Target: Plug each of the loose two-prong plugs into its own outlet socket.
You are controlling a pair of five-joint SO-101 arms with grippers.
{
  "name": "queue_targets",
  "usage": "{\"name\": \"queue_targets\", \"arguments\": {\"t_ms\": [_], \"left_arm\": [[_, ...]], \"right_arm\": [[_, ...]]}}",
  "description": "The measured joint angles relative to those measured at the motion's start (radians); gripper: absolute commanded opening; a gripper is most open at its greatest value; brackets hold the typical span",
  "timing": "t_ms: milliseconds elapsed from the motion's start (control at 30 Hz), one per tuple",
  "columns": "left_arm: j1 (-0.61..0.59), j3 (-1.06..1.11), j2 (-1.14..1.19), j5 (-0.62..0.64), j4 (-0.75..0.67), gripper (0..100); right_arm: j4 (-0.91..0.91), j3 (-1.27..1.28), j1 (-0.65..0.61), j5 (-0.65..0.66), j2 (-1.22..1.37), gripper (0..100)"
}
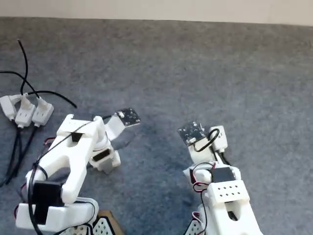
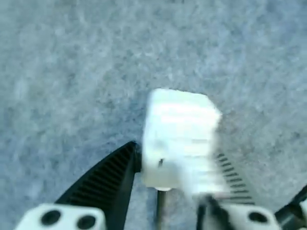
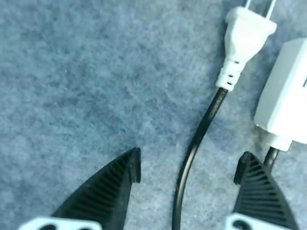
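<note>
Left gripper [image 2: 176,155] clamped on white block [image 2: 180,139], probably socket; view blurred. Right gripper [image 3: 189,162] jaws apart, straddling black cord [image 3: 197,139]; plug [image 3: 244,38] on carpet [image 3: 72,72] ahead, just beside second socket [image 3: 288,91]. Risk: closing on cord, not plug body; prongs would swing loose and miss slots.

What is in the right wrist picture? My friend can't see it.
A white plug with two prongs lies on grey carpet. Its black cord runs back between the open black fingers of the robot's hand. A white block with its own cord sits beside the plug.
</note>
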Motion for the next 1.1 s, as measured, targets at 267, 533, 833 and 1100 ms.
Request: {"name": "queue_targets", "arguments": {"t_ms": [267,533,833,1100], "left_arm": [[-0.247,-0.241,0.017,0.106,-0.002,0],[-0.416,-0.64,0.242,0.115,0.149,2],[-0.44,-1.085,0.568,0.221,0.416,40],[-0.446,-1.286,0.582,0.229,0.572,34]], "right_arm": [[-0.002,0.005,0.0,0.0,0.0,30.3],[-0.002,0.005,0.0,0.0,0.0,30.3],[-0.002,0.005,0.0,0.0,0.0,30.3],[-0.002,0.005,0.0,0.0,0.0,30.3]]}}
